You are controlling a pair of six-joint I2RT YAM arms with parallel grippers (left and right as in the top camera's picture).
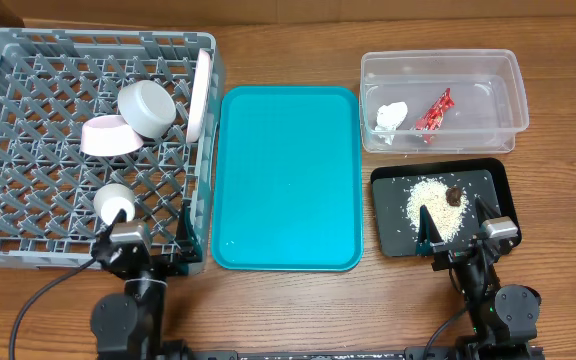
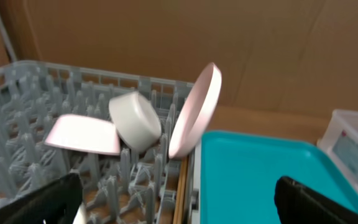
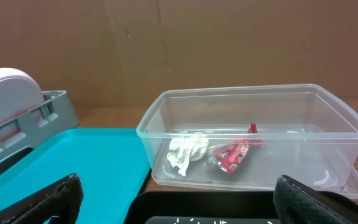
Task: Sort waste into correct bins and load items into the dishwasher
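Observation:
The grey dishwasher rack [image 1: 28, 100] at the left holds a white plate [image 1: 201, 95] on edge, a white bowl [image 1: 148, 108], a pink bowl [image 1: 110, 137] and a small white cup [image 1: 115, 201]. The clear tub [image 1: 443, 62] contains a white tissue [image 1: 391, 117] and a red wrapper [image 1: 434, 111]. Rice [image 1: 430, 205] and a brown scrap [image 1: 453, 195] lie in the black tray [image 1: 388, 240]. My left gripper [image 1: 148, 235] hangs open and empty over the rack's near right corner. My right gripper [image 1: 458, 225], also open and empty, sits over the black tray's near edge.
A bare teal tray [image 1: 288, 180] lies between the rack and the bins. In the left wrist view a thin wooden strip [image 2: 182, 186], possibly chopsticks, runs along the rack's right wall. Both arm bases stand at the table's near edge.

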